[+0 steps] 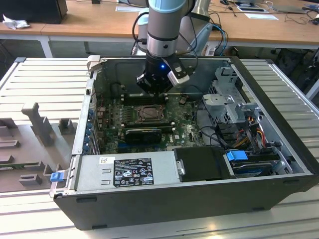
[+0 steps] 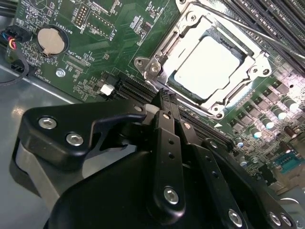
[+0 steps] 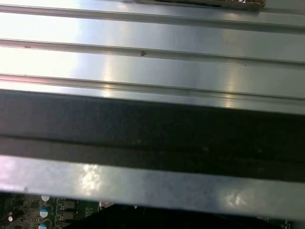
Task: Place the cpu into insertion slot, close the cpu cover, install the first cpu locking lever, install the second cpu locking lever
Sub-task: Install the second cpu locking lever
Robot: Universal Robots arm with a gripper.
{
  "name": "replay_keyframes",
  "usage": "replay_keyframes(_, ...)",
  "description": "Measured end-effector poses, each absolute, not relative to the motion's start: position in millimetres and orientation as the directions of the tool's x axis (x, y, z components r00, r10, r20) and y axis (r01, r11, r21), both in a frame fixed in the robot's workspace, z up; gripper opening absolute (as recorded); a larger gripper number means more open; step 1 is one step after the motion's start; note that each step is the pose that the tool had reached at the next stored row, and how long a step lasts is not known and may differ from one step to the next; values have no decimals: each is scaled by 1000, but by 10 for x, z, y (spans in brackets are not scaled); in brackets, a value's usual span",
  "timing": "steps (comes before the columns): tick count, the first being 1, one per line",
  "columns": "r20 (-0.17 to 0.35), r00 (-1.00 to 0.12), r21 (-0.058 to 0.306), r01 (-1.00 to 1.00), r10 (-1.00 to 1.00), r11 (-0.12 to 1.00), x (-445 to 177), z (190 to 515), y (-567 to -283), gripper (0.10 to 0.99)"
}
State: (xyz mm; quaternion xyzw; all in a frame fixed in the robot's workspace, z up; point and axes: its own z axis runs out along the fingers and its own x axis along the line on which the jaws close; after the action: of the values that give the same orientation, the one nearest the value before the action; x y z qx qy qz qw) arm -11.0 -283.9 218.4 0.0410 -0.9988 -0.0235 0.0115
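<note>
Cpu [image 2: 206, 67], a flat pale square with a bright metal top, lies level in the slot [image 2: 248, 71] on the green board [image 2: 95, 33], with the silver cover [image 2: 164, 47] closed as a frame around it. Just beside the cover corner the black gripper [image 2: 162, 98] has its fingers pressed together, holding nothing. The open grey case [image 1: 279, 99] lies on a ribbed metal desk [image 1: 40, 84].

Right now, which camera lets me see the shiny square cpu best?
The second wrist view: the cpu sits close up and bright inside the silver cpu cover, just past the gripper. The exterior view has it far off and dark under the arm. The first wrist view faces the case wall.
</note>
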Motion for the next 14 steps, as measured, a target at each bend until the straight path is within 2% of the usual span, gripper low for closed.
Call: replay_keyframes(14,21,-996,48,-81,-82,996,-110,2197,-2890,106)
